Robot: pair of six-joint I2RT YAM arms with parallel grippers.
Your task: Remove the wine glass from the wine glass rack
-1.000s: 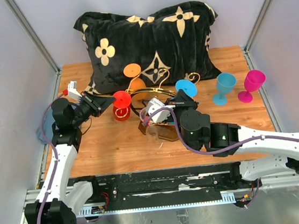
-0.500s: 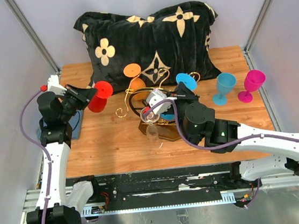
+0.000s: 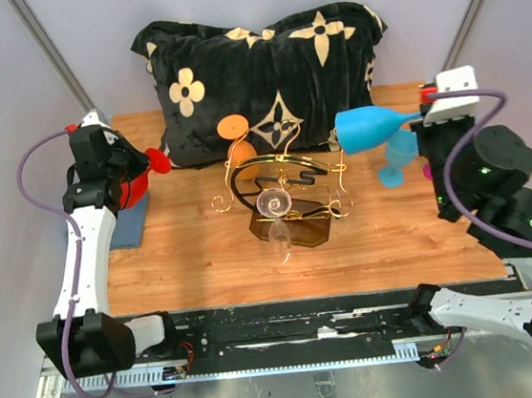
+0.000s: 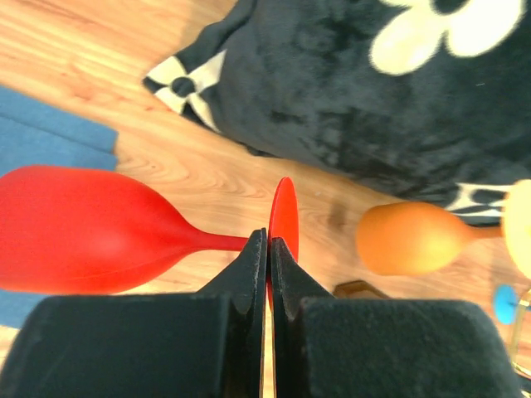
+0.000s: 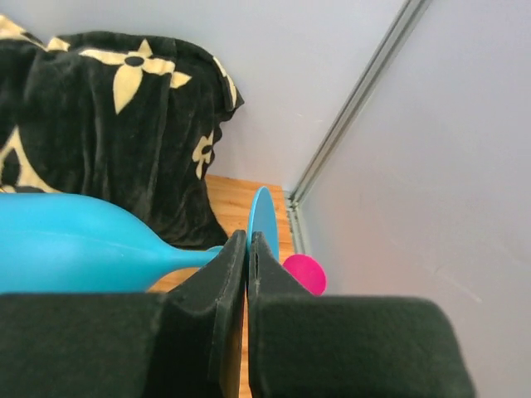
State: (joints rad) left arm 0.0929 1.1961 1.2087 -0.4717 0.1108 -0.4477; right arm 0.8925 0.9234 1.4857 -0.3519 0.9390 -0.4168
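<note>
The wine glass rack, gold wire scrolls with black rails on a dark brown base, stands mid-table. A clear glass and an orange glass are still at it. My left gripper is shut on the foot of a red wine glass, held over the table's left side, well clear of the rack; the left wrist view shows the jaws pinching the red foot disc. My right gripper is shut on the foot of a blue wine glass, held high to the right; the right wrist view shows this.
A black pillow with gold flowers lies behind the rack. A blue cloth lies at the left edge under the red glass. A teal glass and a pink glass stand at the right. Walls close in on both sides.
My left gripper has carried the red glass away from the rack to the far left. My right gripper has taken the blue glass off the rack, up and to the right.
</note>
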